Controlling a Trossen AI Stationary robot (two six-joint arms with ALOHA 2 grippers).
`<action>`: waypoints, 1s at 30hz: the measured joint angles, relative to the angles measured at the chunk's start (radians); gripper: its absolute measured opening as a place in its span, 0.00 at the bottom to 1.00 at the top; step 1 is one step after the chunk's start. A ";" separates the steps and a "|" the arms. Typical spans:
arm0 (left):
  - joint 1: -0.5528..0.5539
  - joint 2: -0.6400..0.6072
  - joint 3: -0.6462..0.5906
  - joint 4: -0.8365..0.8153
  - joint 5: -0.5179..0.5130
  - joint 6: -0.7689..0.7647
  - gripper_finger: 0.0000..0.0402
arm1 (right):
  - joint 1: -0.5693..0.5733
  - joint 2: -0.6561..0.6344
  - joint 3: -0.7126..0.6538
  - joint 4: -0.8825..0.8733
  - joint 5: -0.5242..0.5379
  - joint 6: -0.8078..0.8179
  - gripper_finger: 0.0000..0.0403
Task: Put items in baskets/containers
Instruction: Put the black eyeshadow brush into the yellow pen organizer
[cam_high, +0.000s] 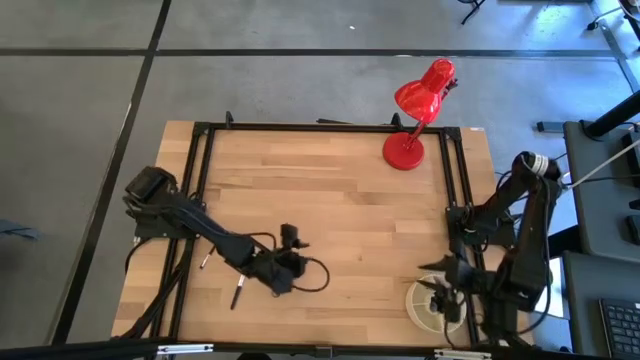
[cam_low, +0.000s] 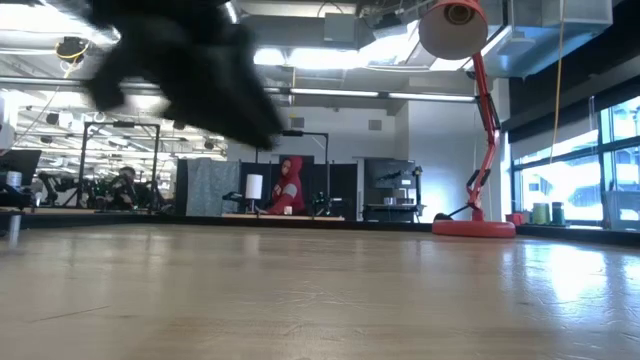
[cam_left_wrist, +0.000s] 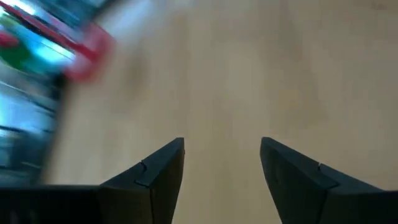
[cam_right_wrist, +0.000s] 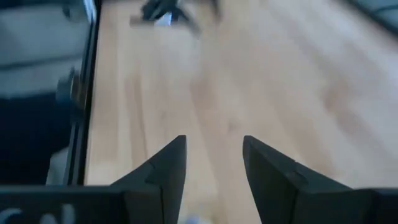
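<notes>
Release step: right gripper (cam_right_wrist: 214, 171), jaws parted and empty, over the round cream divided dish (cam_high: 418, 302); left gripper (cam_left_wrist: 222, 168), half open, must next reach a dark slim-handled brush (cam_high: 237, 293).

The left arm reaches low across the table toward its middle, its left gripper (cam_left_wrist: 221, 168) half open. The right gripper (cam_right_wrist: 214, 168) hangs at the near right corner, jaws parted.

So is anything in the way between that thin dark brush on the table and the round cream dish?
Mostly bare wood. The thin dark brush lies beside the left arm, whose wrist and looped black cable sit partly on the line toward the round cream dish. The right gripper hangs over that dish, fingers apart.
</notes>
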 joint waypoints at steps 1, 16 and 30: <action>-0.006 -0.021 0.000 -0.071 0.061 -0.083 0.52 | -0.019 -0.011 0.008 0.006 0.023 -0.023 0.39; -0.115 -0.277 -0.012 -1.182 0.385 -1.297 0.52 | -0.266 -0.018 0.073 0.105 0.040 -0.172 0.39; -0.202 -0.300 -0.332 -0.930 0.828 -1.485 0.43 | -0.302 -0.018 0.073 0.105 -0.019 -0.210 0.39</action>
